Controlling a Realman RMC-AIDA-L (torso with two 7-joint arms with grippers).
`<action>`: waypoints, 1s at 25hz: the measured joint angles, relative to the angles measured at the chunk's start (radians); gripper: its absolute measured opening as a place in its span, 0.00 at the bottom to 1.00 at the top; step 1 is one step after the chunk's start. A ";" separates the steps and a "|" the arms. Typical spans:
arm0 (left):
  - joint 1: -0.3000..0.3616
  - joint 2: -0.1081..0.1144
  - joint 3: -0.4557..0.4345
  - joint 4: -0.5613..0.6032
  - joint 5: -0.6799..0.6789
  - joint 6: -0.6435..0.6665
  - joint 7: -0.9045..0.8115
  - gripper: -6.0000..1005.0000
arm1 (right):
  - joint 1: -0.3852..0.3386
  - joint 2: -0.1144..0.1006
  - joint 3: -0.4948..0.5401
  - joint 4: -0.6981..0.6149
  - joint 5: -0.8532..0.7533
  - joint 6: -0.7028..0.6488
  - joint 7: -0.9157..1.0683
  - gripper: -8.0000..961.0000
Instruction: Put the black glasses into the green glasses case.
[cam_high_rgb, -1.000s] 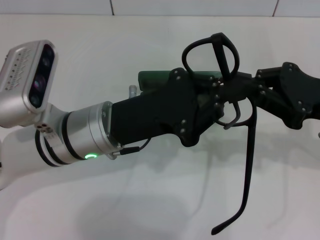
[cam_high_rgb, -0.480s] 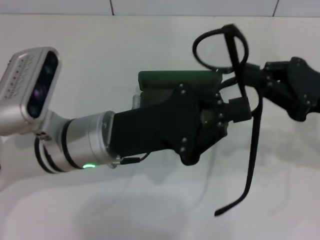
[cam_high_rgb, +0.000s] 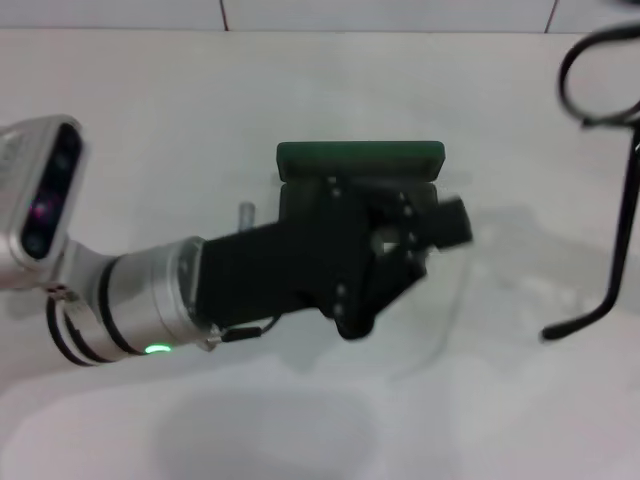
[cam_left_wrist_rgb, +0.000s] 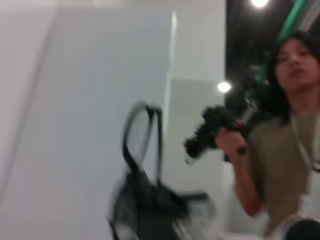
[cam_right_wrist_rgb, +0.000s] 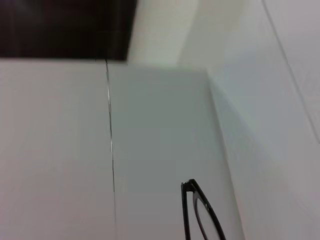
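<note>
L gripper (cam_high_rgb: 415, 235), matte black w/ silver wrist, sits over green glasses case (cam_high_rgb: 360, 157) at centre; fingers' state unclear. Thin black glasses (cam_high_rgb: 605, 130) hang at 2 o'clock; R gripper out of frame.

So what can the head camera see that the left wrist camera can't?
Only the head view shows the green glasses case lying on the white table, with the left gripper and its silver arm reaching over it. Only the left wrist view shows a person holding a dark device, with ceiling lights behind. Both show the black glasses held up in the air, at the right edge in the head view and blurred in the wrist view.
</note>
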 joint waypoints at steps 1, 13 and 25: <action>-0.009 0.000 0.005 -0.001 0.023 0.000 -0.001 0.03 | 0.000 0.000 0.000 0.000 0.000 0.000 0.000 0.05; -0.051 -0.012 0.092 0.042 0.008 0.002 0.014 0.03 | 0.214 0.014 -0.217 0.293 0.142 0.160 -0.338 0.05; -0.002 -0.011 0.159 0.033 -0.273 0.021 0.019 0.03 | 0.198 0.013 -0.414 0.340 0.178 0.258 -0.441 0.05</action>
